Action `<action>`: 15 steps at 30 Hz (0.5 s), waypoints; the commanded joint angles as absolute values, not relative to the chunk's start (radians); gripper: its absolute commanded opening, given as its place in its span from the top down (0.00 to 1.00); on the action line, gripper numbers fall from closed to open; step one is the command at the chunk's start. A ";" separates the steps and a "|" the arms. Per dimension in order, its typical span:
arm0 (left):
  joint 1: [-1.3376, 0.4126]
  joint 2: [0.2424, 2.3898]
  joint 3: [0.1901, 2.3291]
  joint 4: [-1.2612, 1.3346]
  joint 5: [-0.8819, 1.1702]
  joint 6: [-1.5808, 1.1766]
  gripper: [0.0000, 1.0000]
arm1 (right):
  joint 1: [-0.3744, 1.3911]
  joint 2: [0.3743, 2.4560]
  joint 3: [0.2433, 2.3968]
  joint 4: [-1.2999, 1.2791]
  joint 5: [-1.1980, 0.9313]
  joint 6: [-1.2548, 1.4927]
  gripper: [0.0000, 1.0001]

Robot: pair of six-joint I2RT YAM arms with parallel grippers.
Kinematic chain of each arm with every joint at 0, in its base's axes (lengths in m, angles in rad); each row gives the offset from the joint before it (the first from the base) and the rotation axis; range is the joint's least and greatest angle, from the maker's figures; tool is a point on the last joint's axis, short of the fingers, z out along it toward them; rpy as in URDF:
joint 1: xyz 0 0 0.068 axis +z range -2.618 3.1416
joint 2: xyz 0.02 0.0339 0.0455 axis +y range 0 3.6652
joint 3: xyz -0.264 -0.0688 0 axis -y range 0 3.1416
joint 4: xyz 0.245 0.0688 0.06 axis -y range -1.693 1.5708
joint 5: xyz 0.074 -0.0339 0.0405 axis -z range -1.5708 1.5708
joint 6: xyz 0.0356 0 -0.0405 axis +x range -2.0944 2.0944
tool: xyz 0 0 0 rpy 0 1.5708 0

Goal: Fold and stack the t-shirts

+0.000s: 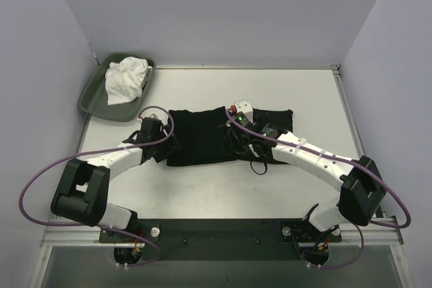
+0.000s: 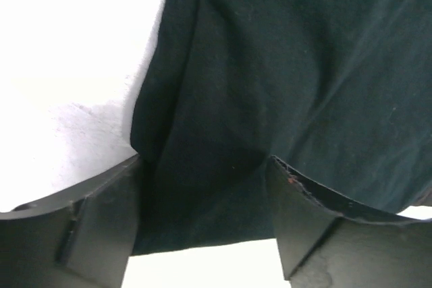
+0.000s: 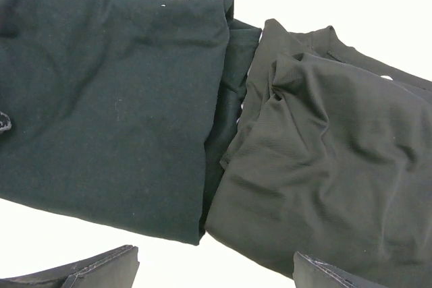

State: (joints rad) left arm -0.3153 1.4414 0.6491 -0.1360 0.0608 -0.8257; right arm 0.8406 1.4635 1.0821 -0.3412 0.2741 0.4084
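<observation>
Starting with the table [image 1: 270, 187], we see black cloth spread across its middle, and the right wrist view shows this to be two shirts: a darker shirt [image 3: 115, 112], folded fairly flat, and a greyer shirt [image 3: 324, 160], folded but rumpled. They lie side by side, their edges touching and the darker one's edge slightly overlapping where they meet. We judge the folding largely done, though the greyer shirt may want smoothing. The stacking is not yet done, since neither shirt lies on top of the other. At the far left corner sits the tray [image 1: 91, 102] with a bunched white cloth [image 1: 126, 80] in it, well apart from the shirts. The left gripper [image 2: 204, 173] is down at the near left corner of the darker shirt. Its jaws stand apart, with the cloth edge running between them, and we see no pinch on it yet. The right gripper [image 3: 212, 264] hangs above the line where the two shirts meet, jaws wide apart and holding nothing, with the cloth below them. We expect the next move to need a grip on the shirt edge.
</observation>
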 commanded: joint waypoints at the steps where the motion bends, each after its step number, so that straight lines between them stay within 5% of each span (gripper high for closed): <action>1: -0.308 1.505 0.559 -0.232 0.038 -0.805 0.40 | 0.848 1.407 1.071 -0.333 0.282 0.416 0.00; 5: -0.307 1.491 0.541 -0.228 0.052 -0.810 0.63 | 0.847 1.387 1.062 -0.334 0.285 0.420 0.00; 9: -0.307 1.480 0.531 -0.238 0.066 -0.805 0.70 | 0.844 1.371 1.052 -0.330 0.278 0.429 0.00; 11: -0.307 1.465 0.522 -0.245 0.069 -0.805 0.84 | 0.844 1.370 1.052 -0.328 0.276 0.436 0.00; 12: -0.307 1.444 0.514 -0.252 0.068 -0.807 1.00 | 0.844 1.374 1.052 -0.328 0.275 0.439 0.00; 15: -0.307 1.376 0.496 -0.284 0.072 -0.810 1.00 | 0.844 1.410 1.066 -0.327 0.276 0.452 0.00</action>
